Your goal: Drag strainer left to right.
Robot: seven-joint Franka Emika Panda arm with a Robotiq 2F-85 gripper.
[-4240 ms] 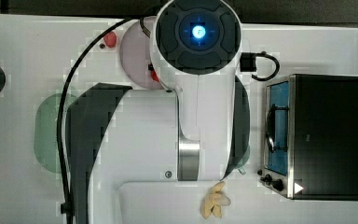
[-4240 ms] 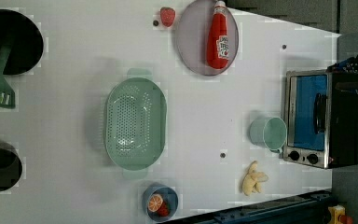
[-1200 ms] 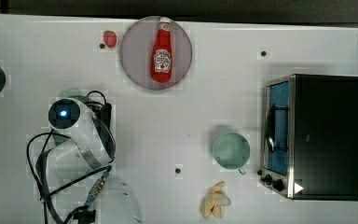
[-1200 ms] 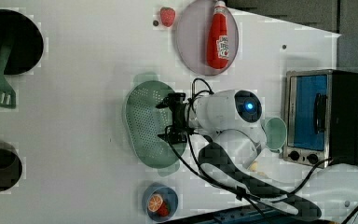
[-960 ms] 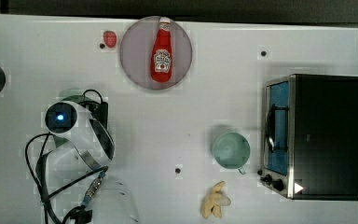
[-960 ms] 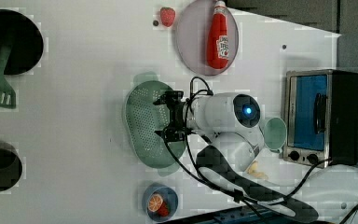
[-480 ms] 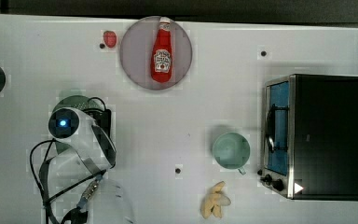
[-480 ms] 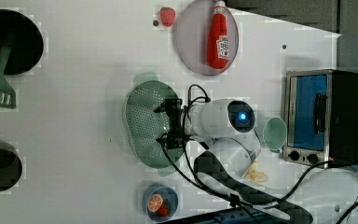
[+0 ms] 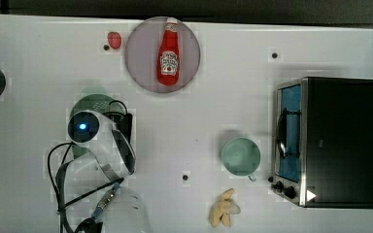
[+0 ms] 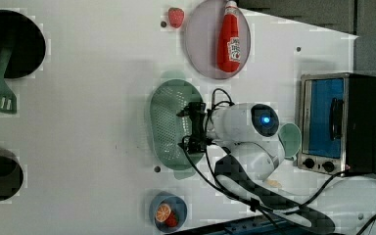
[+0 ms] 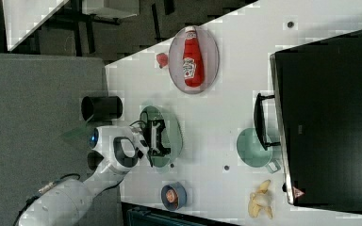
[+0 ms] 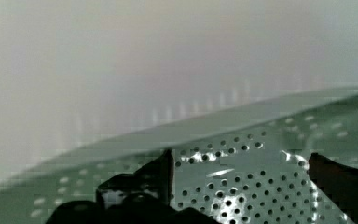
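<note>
The pale mint-green strainer (image 10: 166, 122) lies on the white table, left of centre in the left view, and its upper edge (image 9: 94, 102) peeks out from under the arm in the top view. My gripper (image 10: 188, 128) reaches down into the strainer's bowl near its right rim in the left view and stands open. In the right view the gripper (image 11: 154, 137) sits over the strainer (image 11: 169, 136). Up close, the dark fingers (image 12: 140, 186) stand wide apart with the strainer's dotted floor (image 12: 242, 186) between them and nothing gripped.
A ketchup bottle (image 9: 167, 53) lies on a round plate (image 9: 138, 58) at the back, with a strawberry (image 9: 113, 40) beside it. A mint cup (image 9: 241, 156), a toaster oven (image 9: 325, 141) and a banana (image 9: 225, 208) sit at the top view's right. A bowl with an orange (image 10: 166, 213) is near the front edge.
The arm and the strainer under it have shifted a little toward the top view's right. The jaws stay open.
</note>
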